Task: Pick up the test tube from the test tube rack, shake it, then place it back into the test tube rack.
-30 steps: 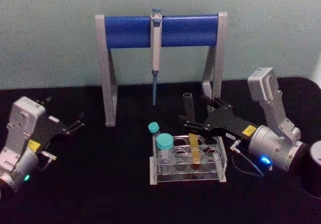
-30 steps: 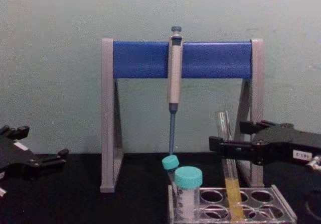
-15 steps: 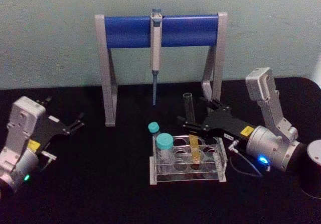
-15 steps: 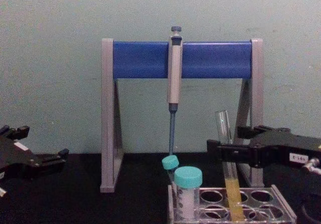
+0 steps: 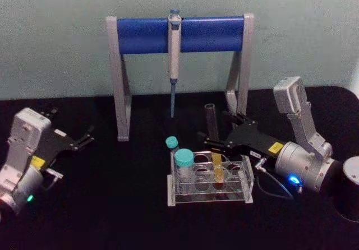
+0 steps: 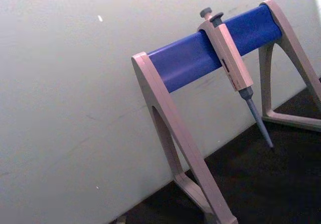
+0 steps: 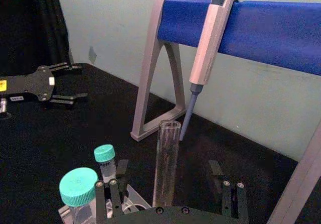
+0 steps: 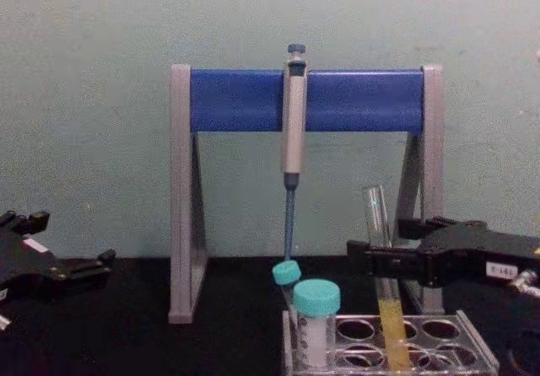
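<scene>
The test tube (image 5: 212, 121) stands almost upright in a back hole of the clear test tube rack (image 5: 210, 198), its lower part yellow (image 8: 391, 330). My right gripper (image 5: 217, 129) reaches in from the right at the tube's bare upper half. It is open, with one finger on each side of the glass. In the right wrist view the test tube (image 7: 166, 163) rises between the two spread fingers (image 7: 119, 176). In the chest view the right gripper (image 8: 378, 239) brackets the test tube (image 8: 377, 216) above the rack (image 8: 472, 352). My left gripper (image 5: 84, 137) is parked open at the far left.
Two teal-capped tubes (image 5: 183, 159) (image 5: 171, 143) stand in the rack's left end. Behind it is the grey and blue pipette stand (image 5: 140, 35) with a pipette (image 5: 174, 48) hanging from the bar. A dark cylinder (image 5: 350, 188) sits at the right edge.
My right gripper has sunk slightly and edged further around the tube, which leans just as before. The left arm has not moved.
</scene>
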